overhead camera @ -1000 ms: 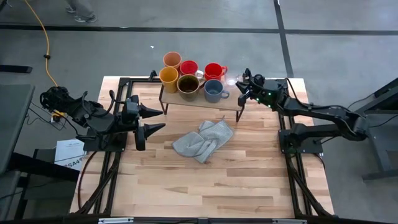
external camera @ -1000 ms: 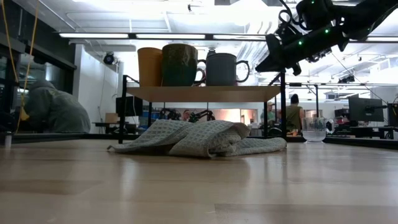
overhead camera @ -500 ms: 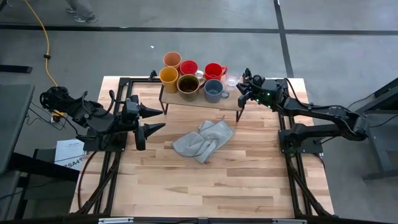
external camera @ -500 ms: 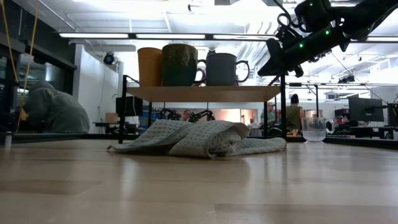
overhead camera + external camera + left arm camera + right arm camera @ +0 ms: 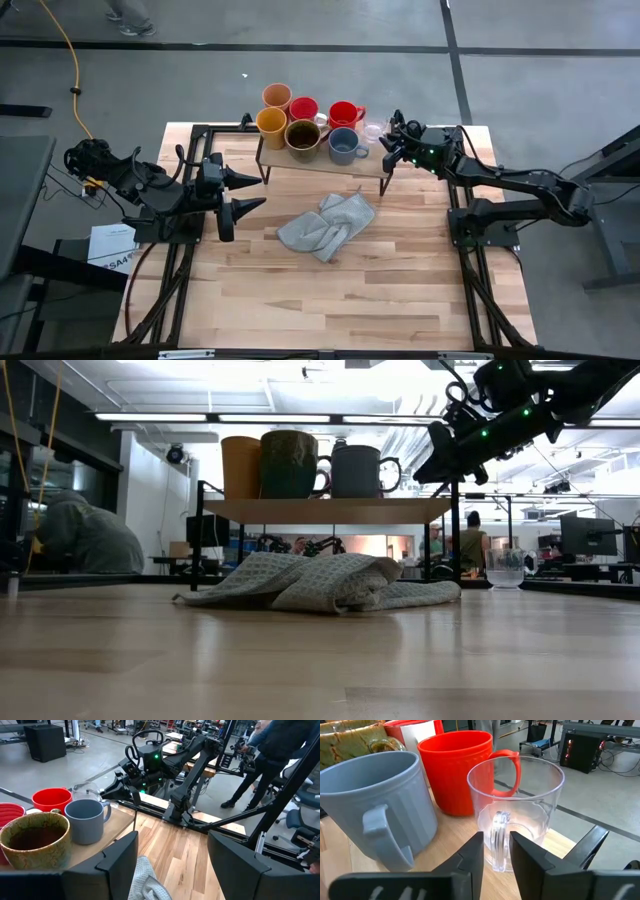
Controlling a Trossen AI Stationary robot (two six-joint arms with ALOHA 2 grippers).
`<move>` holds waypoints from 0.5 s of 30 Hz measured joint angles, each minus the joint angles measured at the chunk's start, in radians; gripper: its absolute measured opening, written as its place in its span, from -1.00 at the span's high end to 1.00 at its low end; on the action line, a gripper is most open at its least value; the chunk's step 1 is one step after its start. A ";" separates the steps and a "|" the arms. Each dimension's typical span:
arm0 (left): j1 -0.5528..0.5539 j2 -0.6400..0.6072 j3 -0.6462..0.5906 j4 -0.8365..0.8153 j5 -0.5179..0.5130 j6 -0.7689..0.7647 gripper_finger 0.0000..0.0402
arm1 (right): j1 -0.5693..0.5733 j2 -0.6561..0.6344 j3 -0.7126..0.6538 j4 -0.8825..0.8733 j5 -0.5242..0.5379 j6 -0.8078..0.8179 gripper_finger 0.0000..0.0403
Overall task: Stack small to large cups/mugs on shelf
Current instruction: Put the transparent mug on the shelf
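Clear glass cup (image 5: 517, 810) stands upright on light-wood shelf (image 5: 455, 850), just beside red ribbed mug (image 5: 457, 770); handle points toward right gripper (image 5: 496, 851), whose narrowly parted fingers flank it. Left gripper (image 5: 245, 195) waits wide, well apart.

We see a grey cloth (image 5: 327, 226) crumpled on the desk (image 5: 330, 300), between the left pincer (image 5: 243, 194) and right pincer (image 5: 392, 140), nearer the left.
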 joint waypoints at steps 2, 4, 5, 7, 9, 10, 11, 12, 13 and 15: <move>0.000 0.000 0.000 0.000 0.000 0.000 -0.12 | 0.000 0.000 0.000 0.000 0.000 0.000 0.54; 0.000 0.000 0.000 0.000 0.000 0.000 -0.12 | 0.000 -0.002 0.000 -0.002 0.000 0.000 0.49; 0.000 0.000 0.000 0.000 0.000 0.000 -0.12 | 0.000 -0.005 0.000 -0.007 0.000 0.000 0.46; 0.000 0.000 0.000 0.000 0.000 0.000 -0.12 | 0.000 -0.017 0.000 -0.021 0.000 0.000 0.39; 0.000 0.000 0.000 0.000 0.000 0.000 -0.12 | 0.000 -0.033 -0.001 -0.045 0.000 0.000 0.32; 0.000 0.000 0.000 0.000 0.000 0.000 -0.12 | 0.000 -0.045 -0.001 -0.057 0.001 0.000 0.29; 0.000 0.000 0.000 0.000 0.000 0.000 -0.12 | 0.000 -0.058 -0.001 -0.071 0.001 0.001 0.26; 0.000 0.000 0.000 0.000 0.000 0.000 -0.12 | 0.000 -0.073 -0.001 -0.086 0.001 0.002 0.23; 0.000 0.000 0.000 0.000 0.000 0.000 -0.12 | 0.000 -0.088 -0.001 -0.104 0.001 0.005 0.20; 0.000 0.000 0.000 0.000 0.000 0.000 -0.12 | 0.000 -0.123 -0.001 -0.142 0.001 0.007 0.16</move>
